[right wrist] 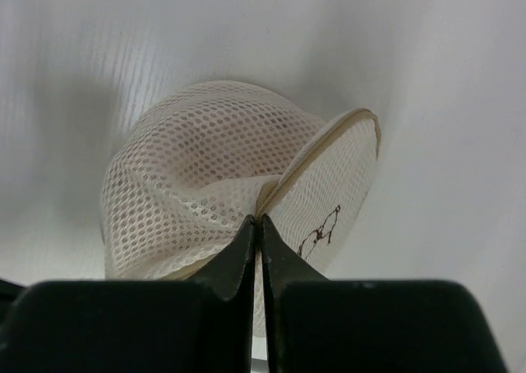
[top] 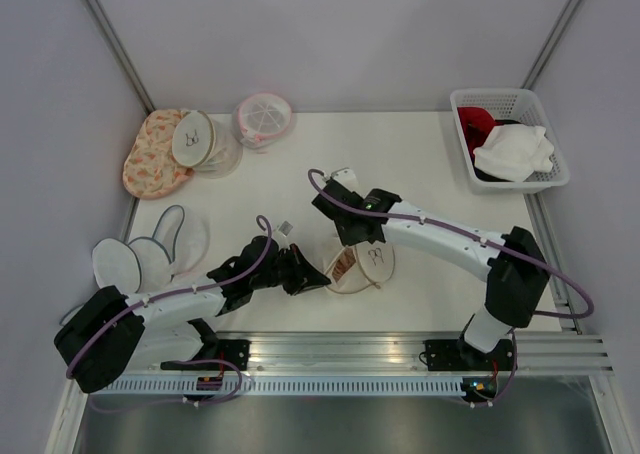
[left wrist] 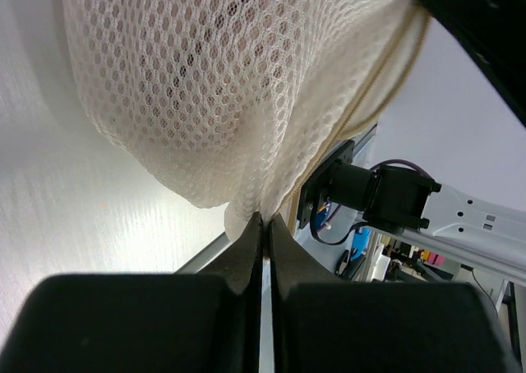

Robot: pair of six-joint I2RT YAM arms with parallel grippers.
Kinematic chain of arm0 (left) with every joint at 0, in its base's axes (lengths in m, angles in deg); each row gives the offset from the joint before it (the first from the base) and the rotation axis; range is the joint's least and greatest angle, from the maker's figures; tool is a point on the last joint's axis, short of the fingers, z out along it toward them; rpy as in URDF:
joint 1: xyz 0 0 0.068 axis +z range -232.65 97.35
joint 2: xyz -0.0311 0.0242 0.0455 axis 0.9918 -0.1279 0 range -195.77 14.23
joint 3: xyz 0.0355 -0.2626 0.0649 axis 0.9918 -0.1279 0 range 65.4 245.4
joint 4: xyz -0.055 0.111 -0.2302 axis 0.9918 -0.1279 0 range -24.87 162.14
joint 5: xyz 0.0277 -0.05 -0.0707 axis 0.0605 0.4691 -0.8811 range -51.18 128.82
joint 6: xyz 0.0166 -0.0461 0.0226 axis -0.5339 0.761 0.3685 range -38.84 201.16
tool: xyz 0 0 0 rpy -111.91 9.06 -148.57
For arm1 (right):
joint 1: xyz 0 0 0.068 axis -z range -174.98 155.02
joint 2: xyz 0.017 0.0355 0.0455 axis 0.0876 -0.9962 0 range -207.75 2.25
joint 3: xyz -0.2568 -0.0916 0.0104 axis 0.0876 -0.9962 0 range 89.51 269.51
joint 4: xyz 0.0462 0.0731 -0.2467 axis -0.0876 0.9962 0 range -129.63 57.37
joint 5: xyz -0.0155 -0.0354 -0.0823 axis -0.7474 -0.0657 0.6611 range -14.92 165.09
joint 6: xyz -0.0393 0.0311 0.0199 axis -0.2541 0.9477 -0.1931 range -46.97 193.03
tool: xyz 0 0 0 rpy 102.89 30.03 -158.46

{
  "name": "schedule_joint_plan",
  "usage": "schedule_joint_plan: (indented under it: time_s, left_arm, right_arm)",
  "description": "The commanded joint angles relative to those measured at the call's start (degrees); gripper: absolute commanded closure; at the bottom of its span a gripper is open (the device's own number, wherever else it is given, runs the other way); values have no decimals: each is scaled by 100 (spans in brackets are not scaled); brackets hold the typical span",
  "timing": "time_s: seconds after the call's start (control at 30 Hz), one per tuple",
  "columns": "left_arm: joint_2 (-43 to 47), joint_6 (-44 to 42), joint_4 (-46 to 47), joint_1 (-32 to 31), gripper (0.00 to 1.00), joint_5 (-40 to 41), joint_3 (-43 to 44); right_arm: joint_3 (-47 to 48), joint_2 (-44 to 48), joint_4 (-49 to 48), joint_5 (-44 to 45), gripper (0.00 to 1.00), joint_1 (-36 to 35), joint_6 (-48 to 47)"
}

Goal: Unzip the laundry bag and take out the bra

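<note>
Front-centre of the table (top: 420, 174), betw. the two arms, sits the laundry bag (top: 368, 266), propped on edge and bulging, not lying flat. Left gripper (left wrist: 265, 222) comes at it from the robot's left side: jaws pressed together w/ a fold of mesh nipped at the tips. Right gripper (right wrist: 257, 221) reaches in from the far side, over the top of the bag. Its jaws are pinched tight too, right on the tan zipper rim (right wrist: 329, 141) where the two shells meet; can't tell if that's the pull tab or just the tape. From those tips the rim curves away up and right in the wrist cam, w/ the black bra drawing (right wrist: 320, 229) on the face beside it. Bra (right wrist: 234, 143): a clear reddish-brown patch showing at the bag, prob. inside, not out yet. Key line-up: zip track runs away from the right tips, left pinch sits on the opposite side as anchor. Right arm's the one on the zipper, so I'd judge the next pull has to follow that curve w/ left holding firm.
</note>
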Motion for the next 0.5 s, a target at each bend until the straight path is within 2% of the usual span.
schedule_joint_plan:
  time_s: [0.0, 0.1, 0.23, 0.27, 0.3, 0.47]
  left_arm:
    - [19, 185, -19, -36, 98, 16, 15]
    - [11, 185, -27, -36, 98, 25, 50]
    - [10, 194, -19, -28, 98, 25, 59]
    - [19, 194, -36, -36, 98, 25, 51]
    - [37, 203, -45, -36, 98, 25, 51]
    - [247, 229, -255, -36, 98, 147, 15]
  right_arm:
    - [-95, 681, 95, 241, 93, 41, -18]
    - [-245, 901, 86, 74, 88, 41, -36]
    - [-482, 927, 42, -67, 89, 50, -36]
    - [-552, 945, 33, -102, 90, 41, -10]
    - [-587, 989, 33, -76, 99, 50, 8]
    - [-711, 1287, 541, 818, 100, 50, 368]
